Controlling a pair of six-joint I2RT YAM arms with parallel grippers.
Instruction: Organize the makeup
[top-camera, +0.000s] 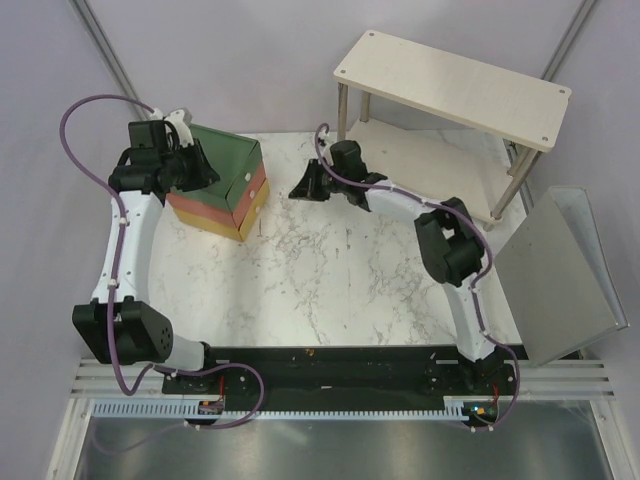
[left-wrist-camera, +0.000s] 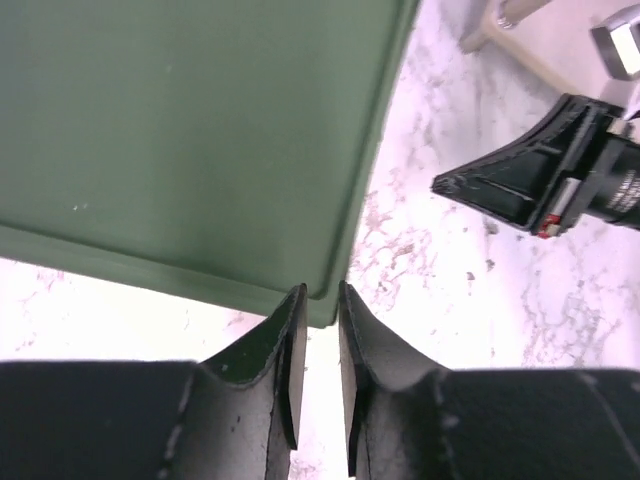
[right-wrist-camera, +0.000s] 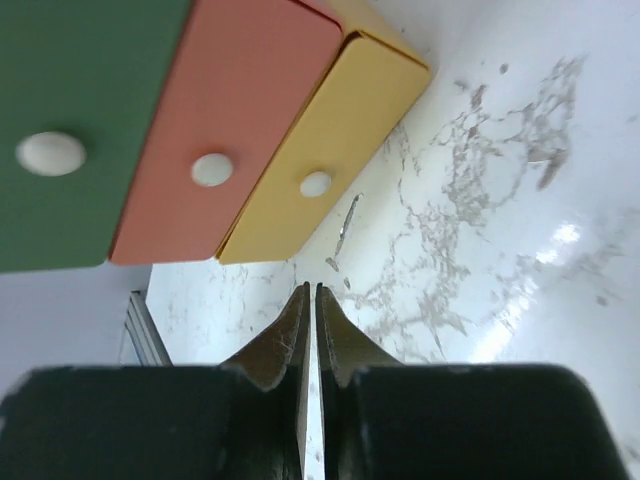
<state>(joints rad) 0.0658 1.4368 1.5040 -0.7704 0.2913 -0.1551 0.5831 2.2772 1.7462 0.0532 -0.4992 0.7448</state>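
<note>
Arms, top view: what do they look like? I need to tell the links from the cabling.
The left arm and the right arm both have white links with bulky black joints. A purple cable loops along each. The fingers are black, tapering wedges.

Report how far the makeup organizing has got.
Looks done: no makeup shows in any view, and the three drawers of the drawer box on the table appear shut, with their contents hidden. In hand: nothing. The left gripper hangs empty over the box's green top, jaws slightly apart. The right gripper faces the drawer fronts, shut and empty. Left: probably only pulling the arms back.
</note>
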